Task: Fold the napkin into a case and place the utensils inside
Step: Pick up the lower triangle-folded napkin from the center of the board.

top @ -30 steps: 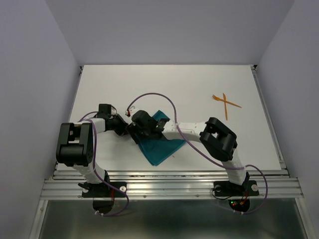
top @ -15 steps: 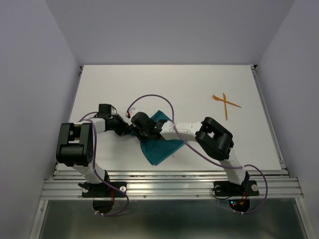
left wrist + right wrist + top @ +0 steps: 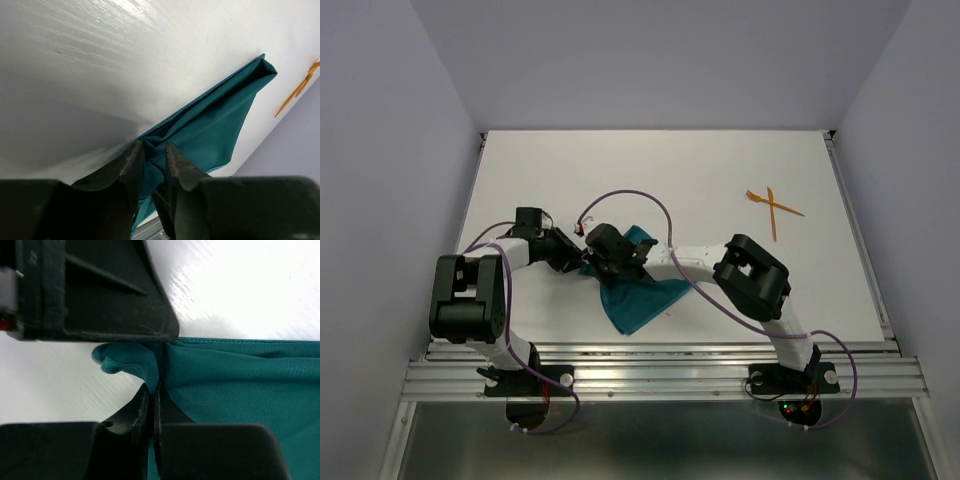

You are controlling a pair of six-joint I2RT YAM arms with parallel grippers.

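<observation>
The left arm (image 3: 470, 295) bends sharply at the elbow, its forearm running low toward the napkin's (image 3: 640, 300) left corner. The left pincer (image 3: 152, 157) sits at that corner, fingers (image 3: 132, 162) slightly apart with cloth in the gap. The right arm (image 3: 750, 275) stretches across the napkin. The right pincer (image 3: 152, 395) is pinched tight on the napkin's edge, facing the left pincer.

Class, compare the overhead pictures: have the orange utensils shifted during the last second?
No. The utensils lie crossed in the same spot, just as near the right edge of the table in all three overhead pictures.
</observation>
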